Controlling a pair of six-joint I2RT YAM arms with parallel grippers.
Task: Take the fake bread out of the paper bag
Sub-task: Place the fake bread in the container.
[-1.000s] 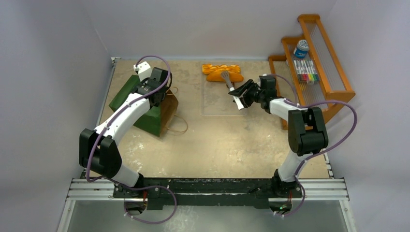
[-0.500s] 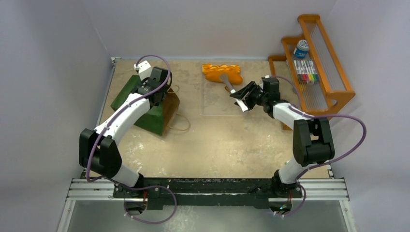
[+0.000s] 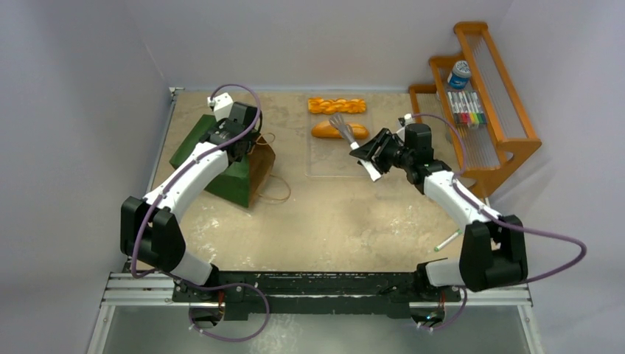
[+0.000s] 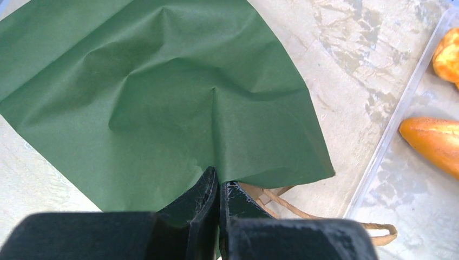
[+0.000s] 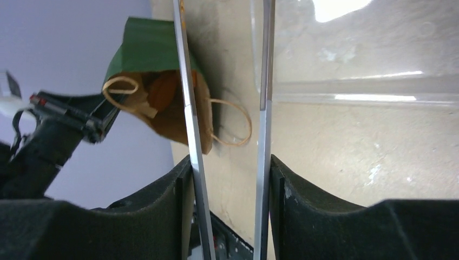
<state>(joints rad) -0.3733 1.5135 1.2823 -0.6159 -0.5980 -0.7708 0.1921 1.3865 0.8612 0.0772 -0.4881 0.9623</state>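
The dark green paper bag [image 3: 214, 158] lies on its side at the left, brown mouth towards the middle. My left gripper [image 3: 247, 140] is shut on the bag's upper mouth edge [image 4: 218, 187], over green paper [image 4: 162, 92]. An orange piece of fake bread [image 5: 162, 89] shows inside the bag's mouth [image 5: 151, 49]. A braided stick [image 3: 336, 105] and an oblong loaf [image 3: 339, 130] lie on a clear tray [image 3: 332, 166]; the left wrist view shows that loaf [image 4: 433, 142] too. My right gripper [image 3: 372, 151] is partly closed on long metal tongs [image 5: 187, 108], both blades between its fingers, tips by the loaf.
A wooden rack [image 3: 508, 140] stands at the right with coloured markers [image 3: 466, 109] and a blue-lidded jar [image 3: 459, 74]. A pen [image 3: 447, 242] lies on the table near the right arm. The bag's cord handles [image 3: 273, 193] trail on the table. Walls close in left, back and right.
The loaf now lies apart from the braided stick, nearer the front. My right arm has swung its elbow out to the right and pinched the tongs slightly narrower. The left arm has held still.
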